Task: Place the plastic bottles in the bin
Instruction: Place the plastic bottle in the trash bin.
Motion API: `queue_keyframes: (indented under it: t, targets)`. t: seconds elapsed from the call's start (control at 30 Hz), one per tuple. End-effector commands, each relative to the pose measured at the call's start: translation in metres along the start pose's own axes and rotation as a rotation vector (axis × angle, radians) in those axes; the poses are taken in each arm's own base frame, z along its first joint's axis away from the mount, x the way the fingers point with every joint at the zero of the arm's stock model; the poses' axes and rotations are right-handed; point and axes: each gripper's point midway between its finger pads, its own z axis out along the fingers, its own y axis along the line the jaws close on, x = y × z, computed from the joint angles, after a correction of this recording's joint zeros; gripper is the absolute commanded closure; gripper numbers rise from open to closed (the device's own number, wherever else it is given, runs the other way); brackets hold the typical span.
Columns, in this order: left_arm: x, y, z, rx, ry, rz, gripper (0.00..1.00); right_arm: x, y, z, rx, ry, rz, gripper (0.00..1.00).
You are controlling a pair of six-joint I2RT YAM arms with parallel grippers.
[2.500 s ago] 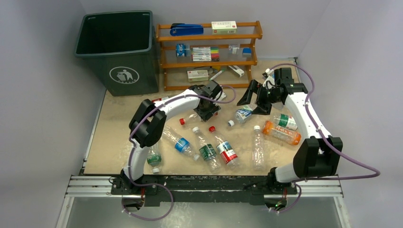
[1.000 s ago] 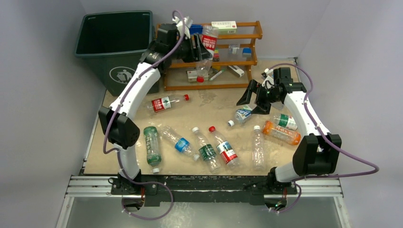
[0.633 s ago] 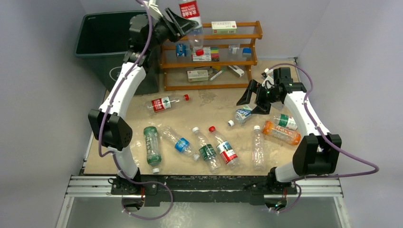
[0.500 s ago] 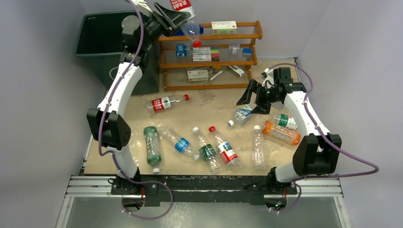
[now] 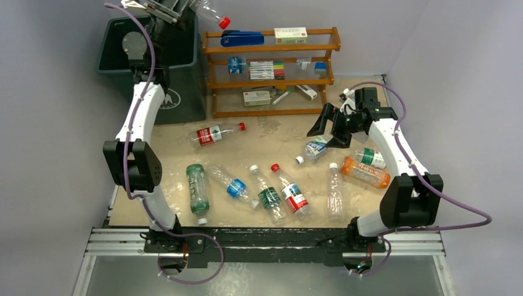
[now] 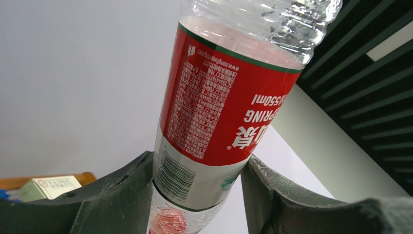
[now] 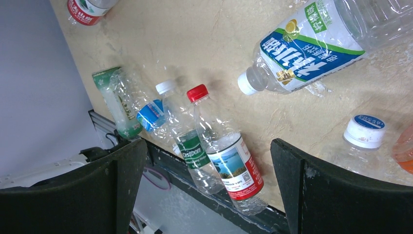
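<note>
My left gripper [image 5: 179,7] is raised high over the dark green bin [image 5: 185,80], at its back right corner. It is shut on a clear bottle with a red label [image 6: 224,97] and a red cap [image 5: 224,23]; the cap end sticks out right, toward the rack. In the left wrist view both fingers [image 6: 122,195] press the bottle's sides. My right gripper [image 5: 333,129] is open and empty just above a blue-labelled bottle [image 5: 316,148], which also shows in the right wrist view [image 7: 311,48]. Several more bottles lie on the table, among them a red-labelled one [image 5: 213,133] and an orange one [image 5: 365,172].
The wooden rack [image 5: 308,47] with markers and small boxes stands right of the bin, against the back wall. A green bottle [image 5: 197,188] lies near the left arm's base. Bottles with green [image 7: 187,141] and red [image 7: 229,156] labels lie near the table's front edge.
My left arm has picked a red-labelled bottle off the table, lifted it and swung it left to above the bin. The right arm has not moved.
</note>
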Motion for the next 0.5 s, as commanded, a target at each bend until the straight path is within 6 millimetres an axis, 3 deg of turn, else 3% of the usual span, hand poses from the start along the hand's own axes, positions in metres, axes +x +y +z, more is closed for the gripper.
queue_keyframes:
  t: [0.0,0.2,0.47]
  targets:
    - [-0.035,-0.024,-0.009,0.052,-0.079,0.072,0.50,0.001,0.007,-0.001,-0.032,0.001,-0.024,0.00]
    - [-0.078,-0.001,-0.029,-0.128,-0.149,0.242,0.48,0.000,0.006,-0.001,-0.031,0.000,-0.025,0.00]
    - [-0.112,0.029,-0.052,-0.431,-0.142,0.525,0.46,0.000,0.006,-0.001,-0.030,0.000,-0.027,0.00]
